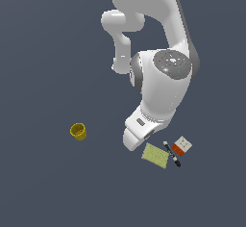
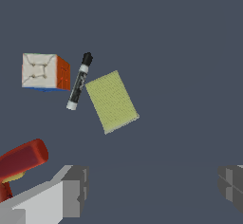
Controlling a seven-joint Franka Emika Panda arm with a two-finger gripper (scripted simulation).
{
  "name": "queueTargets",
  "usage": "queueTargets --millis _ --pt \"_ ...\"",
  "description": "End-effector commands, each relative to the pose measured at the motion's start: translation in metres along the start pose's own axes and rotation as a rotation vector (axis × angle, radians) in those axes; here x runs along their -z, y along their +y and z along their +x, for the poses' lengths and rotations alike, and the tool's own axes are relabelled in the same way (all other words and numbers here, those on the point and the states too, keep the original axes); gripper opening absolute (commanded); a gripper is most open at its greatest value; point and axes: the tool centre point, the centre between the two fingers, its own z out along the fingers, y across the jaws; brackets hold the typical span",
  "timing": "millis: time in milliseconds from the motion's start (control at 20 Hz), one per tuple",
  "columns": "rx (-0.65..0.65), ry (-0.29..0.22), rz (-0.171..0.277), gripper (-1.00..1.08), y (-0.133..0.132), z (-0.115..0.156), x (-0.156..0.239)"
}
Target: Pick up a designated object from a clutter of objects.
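Below the wrist, fingers (image 2: pixel 152 190) spread wide, empty; pad (image 2: pixel 112 101) fully visible beside marker (image 2: pixel 79 81); drill (image 2: pixel 21 159) cut off, arm hides it outside.

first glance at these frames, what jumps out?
The big white arm fills the exterior view's middle, bent down over a tight cluster: the yellow-green pad, the black marker beside it, then the orange-and-white box. The yellow cup sits alone toward the exterior view's left. The gripper is open, holding nothing.
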Motion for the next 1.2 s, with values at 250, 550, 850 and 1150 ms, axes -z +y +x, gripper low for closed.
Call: queueTargets --millis 250,550,850,1150 --pt "0.251 -0.014 0.012 1.00 -0.018 0.031 -0.071" --pt "0.382 -0.018 0.021 1.00 -0.031 0.043 -0.109" --pt "0.446 -0.019 0.027 1.00 -0.038 0.049 -0.129" --pt "0.449 -0.020 0.028 1.00 -0.039 0.049 -0.132"
